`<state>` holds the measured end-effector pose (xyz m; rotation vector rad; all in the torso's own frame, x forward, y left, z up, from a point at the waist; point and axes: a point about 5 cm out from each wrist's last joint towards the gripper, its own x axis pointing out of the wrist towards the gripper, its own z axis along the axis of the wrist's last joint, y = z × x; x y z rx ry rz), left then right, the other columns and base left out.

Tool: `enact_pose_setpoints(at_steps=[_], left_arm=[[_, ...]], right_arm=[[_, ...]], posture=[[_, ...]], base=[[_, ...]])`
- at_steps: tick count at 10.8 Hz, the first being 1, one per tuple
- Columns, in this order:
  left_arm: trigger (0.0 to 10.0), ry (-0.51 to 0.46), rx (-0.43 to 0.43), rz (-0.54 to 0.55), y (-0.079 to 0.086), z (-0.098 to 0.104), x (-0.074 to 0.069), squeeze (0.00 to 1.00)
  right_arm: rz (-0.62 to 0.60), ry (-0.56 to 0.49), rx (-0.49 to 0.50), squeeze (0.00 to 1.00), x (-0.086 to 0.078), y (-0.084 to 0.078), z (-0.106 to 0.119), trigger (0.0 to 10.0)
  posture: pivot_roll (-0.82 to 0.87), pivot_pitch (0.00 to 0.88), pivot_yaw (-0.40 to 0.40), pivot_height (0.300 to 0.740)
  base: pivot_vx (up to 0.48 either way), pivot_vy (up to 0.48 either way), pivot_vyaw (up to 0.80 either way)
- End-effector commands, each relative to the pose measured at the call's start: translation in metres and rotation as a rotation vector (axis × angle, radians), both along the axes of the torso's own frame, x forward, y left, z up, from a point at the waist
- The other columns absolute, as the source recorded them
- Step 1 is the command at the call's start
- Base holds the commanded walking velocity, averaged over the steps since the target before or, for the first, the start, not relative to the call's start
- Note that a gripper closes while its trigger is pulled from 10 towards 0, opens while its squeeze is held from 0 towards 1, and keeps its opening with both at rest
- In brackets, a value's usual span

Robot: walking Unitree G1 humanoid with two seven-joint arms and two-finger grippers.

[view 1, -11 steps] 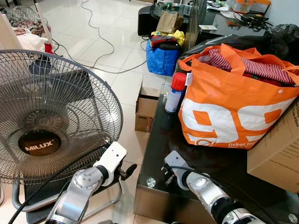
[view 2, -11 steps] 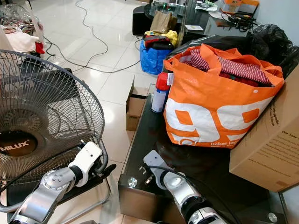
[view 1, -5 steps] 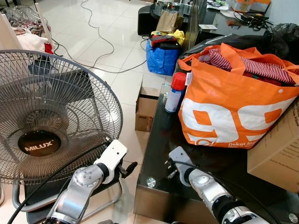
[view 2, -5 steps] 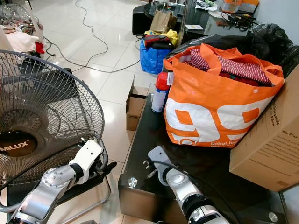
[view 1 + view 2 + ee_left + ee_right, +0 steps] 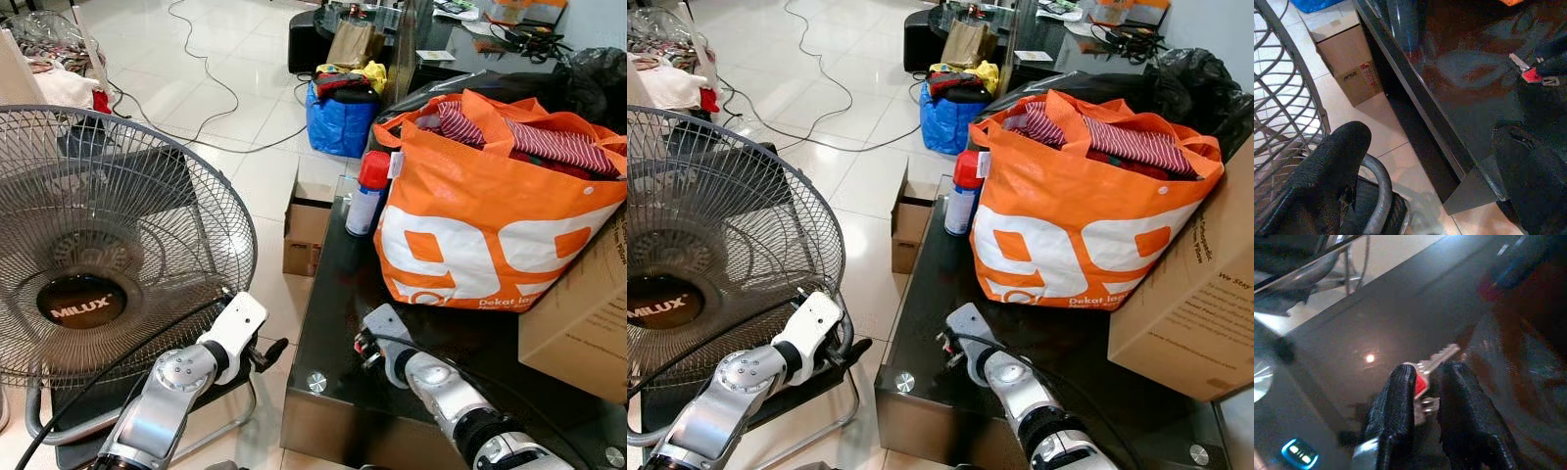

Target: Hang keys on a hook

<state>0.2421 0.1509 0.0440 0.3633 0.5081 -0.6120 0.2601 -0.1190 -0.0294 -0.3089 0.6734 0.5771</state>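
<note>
One moment ago your right gripper (image 5: 1425, 396) sat nearer the bench (image 5: 343, 294) front edge; now clamped on the keys (image 5: 1426, 374), you need the hook.

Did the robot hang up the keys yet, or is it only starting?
Only starting. The right pincer has closed its two black fingers on the keys, low over the dark glass table. The left pincer hangs by the fan. Carrying them to a hook and hanging them is left.
</note>
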Motion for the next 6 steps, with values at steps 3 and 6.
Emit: enact_pose_setpoints(at_steps=[3, 6], left_arm=[[10.0, 0.001, -0.005, -0.002, 0.0002, 0.0002, 0.0025, 0.0], [10.0, -0.002, -0.003, -0.004, 0.0006, 0.0023, 0.0038, 0.0]], right_arm=[[0.04, 0.029, 0.012, 0.0, -0.0028, -0.0001, -0.0017, 10.0], [0.071, 0.008, 0.081, 0.0, 0.0014, 0.0003, 0.0061, 10.0]], posture=[[-0.06, 0.0, -0.077, 0.74], [-0.06, 0.0, -0.077, 0.74]], base=[[0.0, 0.0, 0.0], [0.0, 0.0, 0.0]])
